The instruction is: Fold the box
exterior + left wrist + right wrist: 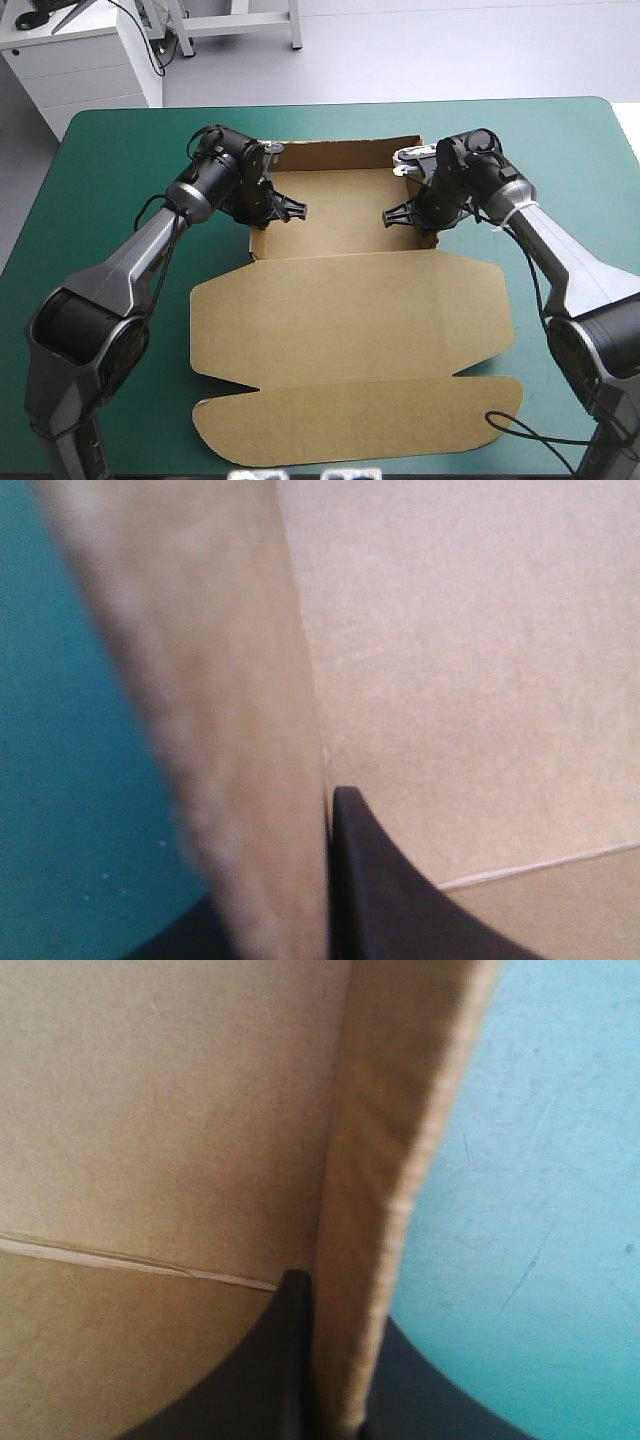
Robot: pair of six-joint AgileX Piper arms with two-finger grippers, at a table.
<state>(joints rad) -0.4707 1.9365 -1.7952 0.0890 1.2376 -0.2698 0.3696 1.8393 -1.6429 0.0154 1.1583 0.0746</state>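
the brown box of cut cardboard sheet lies in the middle of the bench, on the teal-green cover. its tray part is toward the far edge and its broad lid panel lies flat toward the near edge. the back wall stands up, and both short side walls are raised.

the left jaws are all but together, clamped on the left side wall. one black finger is inside, just above the tray floor, and the other is outside over the cover. the right jaws are clamped the same way on the right side wall, one finger inside the tray. whether the corner tabs are tucked behind the back wall cannot be made out.

the step in hand looks like squaring the side walls so they hold. to do it well:
- move both arms together and evenly, since a lopsided push would probably skew the light tray or slide it on the cover.
- turn each wall about its score line rather than pulling up, or the floor will likely lift off the bench.
- bring the walls just upright, neither leaning out nor crushed inward.
- grip firmly but do not drag, because the board creases easily away from its scores.
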